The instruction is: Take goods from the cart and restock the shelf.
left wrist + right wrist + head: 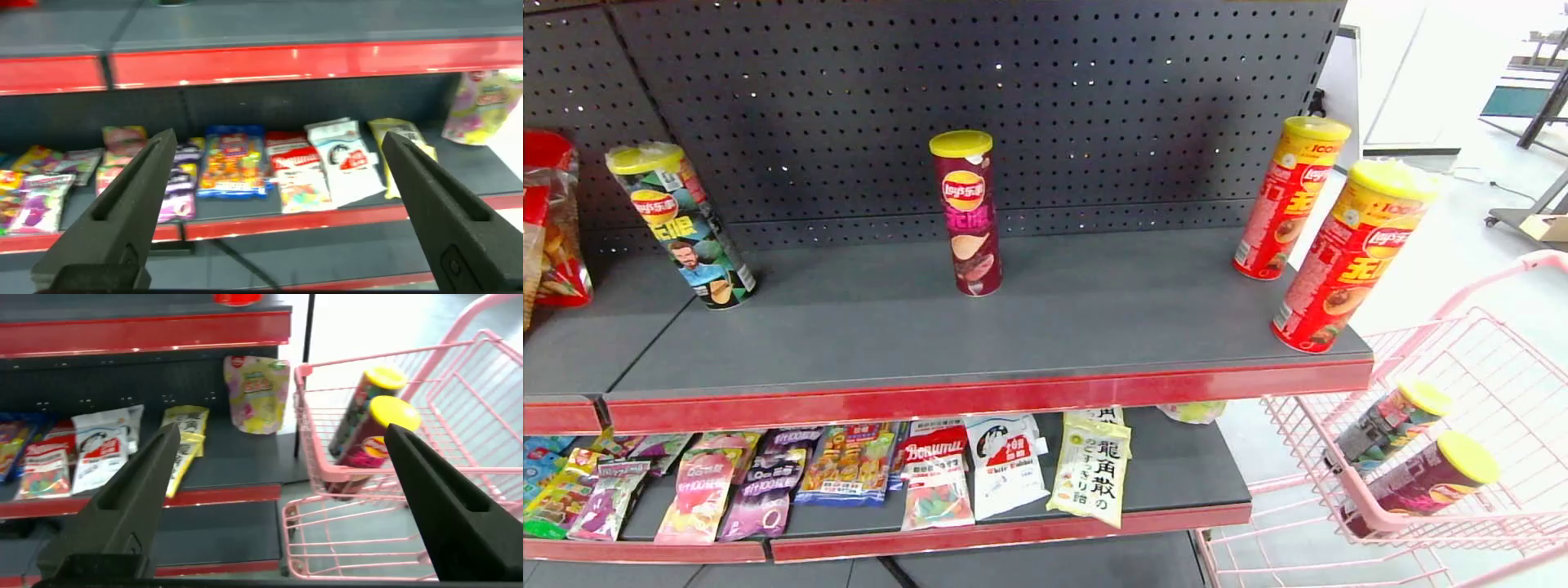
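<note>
Left gripper [278,139] and right gripper [282,429] have jaws wide, holding nothing. Two chip cans [1421,478] lie in the pink cart [1470,525]; four stand on the upper shelf [980,343].

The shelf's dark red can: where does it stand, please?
Head view, centre: the dark red can stands between the green can, left, and red can, right.
</note>
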Tool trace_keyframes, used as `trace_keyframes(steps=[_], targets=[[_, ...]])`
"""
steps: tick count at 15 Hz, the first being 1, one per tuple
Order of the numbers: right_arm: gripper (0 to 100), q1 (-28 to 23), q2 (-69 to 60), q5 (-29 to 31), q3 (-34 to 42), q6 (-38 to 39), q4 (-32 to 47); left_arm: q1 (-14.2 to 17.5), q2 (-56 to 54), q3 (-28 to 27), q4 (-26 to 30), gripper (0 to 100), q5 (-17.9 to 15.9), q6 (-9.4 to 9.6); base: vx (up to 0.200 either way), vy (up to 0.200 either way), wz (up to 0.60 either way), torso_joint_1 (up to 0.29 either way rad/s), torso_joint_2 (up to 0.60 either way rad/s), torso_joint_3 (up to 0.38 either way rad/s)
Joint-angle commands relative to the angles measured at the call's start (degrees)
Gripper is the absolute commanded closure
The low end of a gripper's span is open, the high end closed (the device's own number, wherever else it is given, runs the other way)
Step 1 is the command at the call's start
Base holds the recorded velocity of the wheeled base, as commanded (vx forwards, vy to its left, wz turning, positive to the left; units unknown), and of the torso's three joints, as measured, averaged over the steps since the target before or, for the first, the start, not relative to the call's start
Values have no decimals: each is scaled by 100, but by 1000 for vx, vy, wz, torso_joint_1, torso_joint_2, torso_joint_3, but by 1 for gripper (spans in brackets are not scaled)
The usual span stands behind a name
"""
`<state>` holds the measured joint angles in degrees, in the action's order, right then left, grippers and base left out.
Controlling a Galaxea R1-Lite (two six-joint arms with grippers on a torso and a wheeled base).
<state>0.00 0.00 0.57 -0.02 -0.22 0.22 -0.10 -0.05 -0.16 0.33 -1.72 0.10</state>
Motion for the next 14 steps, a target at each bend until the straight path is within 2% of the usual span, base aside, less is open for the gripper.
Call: trace_keyframes(steps=[1,10,12,14], targets=[[0,9,0,4,2,4,4,1,5,7,2,0,-4,-1,0,-200,0,-2,2,7],[0,0,0,4,2,4,4,1,5,7,2,0,-4,-1,0,-200,0,1,2,2],[0,0,0,13,2,4,4,1,5,7,2,0,5,-1,0,0,0,0,0,0],[0,0,0,13,2,13,4,1,5,7,2,0,-4,-1,0,0,-600,5,2,2]])
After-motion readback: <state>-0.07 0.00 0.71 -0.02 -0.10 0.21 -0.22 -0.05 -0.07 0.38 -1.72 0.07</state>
